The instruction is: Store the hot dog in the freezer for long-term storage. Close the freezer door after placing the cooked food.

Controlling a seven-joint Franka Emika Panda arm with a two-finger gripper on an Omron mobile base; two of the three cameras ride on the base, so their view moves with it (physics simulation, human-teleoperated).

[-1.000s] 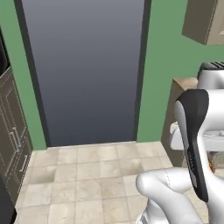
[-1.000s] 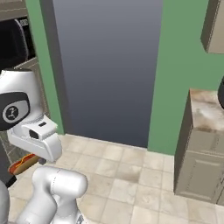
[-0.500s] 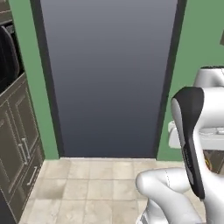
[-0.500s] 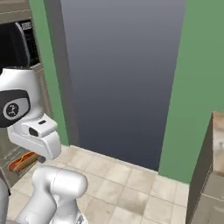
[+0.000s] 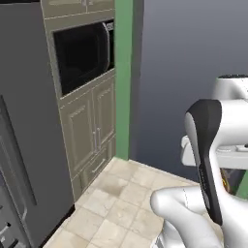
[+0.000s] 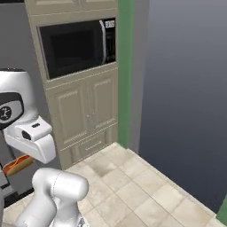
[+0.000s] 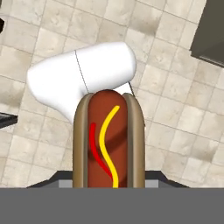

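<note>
The hot dog (image 7: 108, 144), a red-brown sausage with yellow and red stripes in a tan bun, stands upright in the middle of the hand view above the tiled floor. My gripper (image 7: 108, 180) is shut on its lower end, and the bun hides the fingertips. From the right base view the hot dog (image 6: 17, 164) pokes out under the white hand at the left edge. A grey steel appliance front (image 5: 26, 131) with a long vertical bar handle (image 5: 17, 167) fills the left of the left base view. I cannot tell whether it is the freezer door.
A beige tall cabinet holds a black built-in microwave (image 5: 82, 53) (image 6: 75, 46), with panelled doors below. Beside it run a green wall strip (image 5: 123, 77) and a broad dark grey panel (image 6: 186, 97). Beige floor tiles (image 6: 133, 181) spread out ahead.
The whole picture has swung: the camera has turned, so the dark panel slid right and the microwave cabinet and grey steel front came into view. The hot dog stays in the grip.
</note>
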